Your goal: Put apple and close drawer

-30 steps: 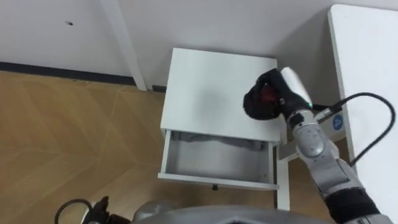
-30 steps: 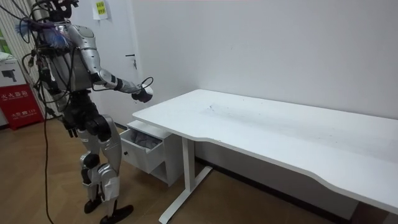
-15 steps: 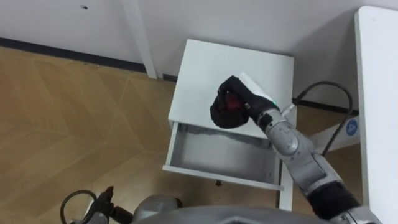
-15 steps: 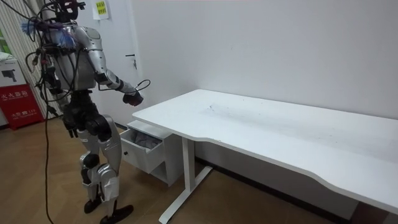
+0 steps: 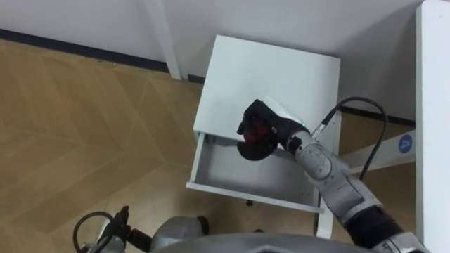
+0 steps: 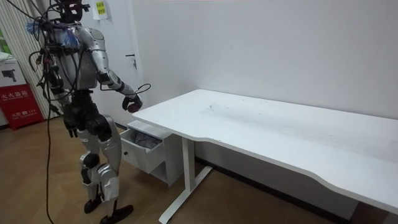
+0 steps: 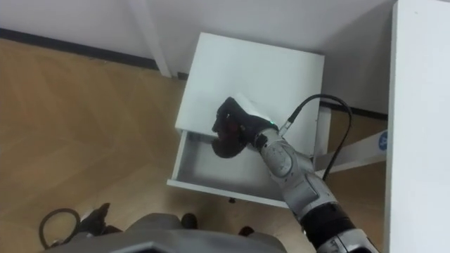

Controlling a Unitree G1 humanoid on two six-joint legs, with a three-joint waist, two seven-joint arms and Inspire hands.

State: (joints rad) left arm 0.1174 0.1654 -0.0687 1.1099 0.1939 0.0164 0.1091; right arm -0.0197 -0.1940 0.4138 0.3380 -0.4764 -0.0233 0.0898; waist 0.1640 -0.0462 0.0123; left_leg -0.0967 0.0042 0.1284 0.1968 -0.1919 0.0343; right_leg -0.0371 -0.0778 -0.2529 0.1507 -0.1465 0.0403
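The robot stands on the wooden floor (image 5: 84,126) before a low white cabinet (image 5: 271,70) that sits just beside the leg of the long white tabletop (image 6: 261,124). Its right arm is stretched forward and down, and the right hand (image 5: 275,125) has its dark fingers curled snugly round a red apple (image 5: 257,131), of which only a patch of red shows between them. The hand with the apple hangs in the air above the cabinet's front edge, where the back of the drawer (image 5: 246,195) begins. The drawer is pulled well out towards the robot, and its pale inside is open to view. The left hand (image 6: 69,129) hangs low by the robot's hip.
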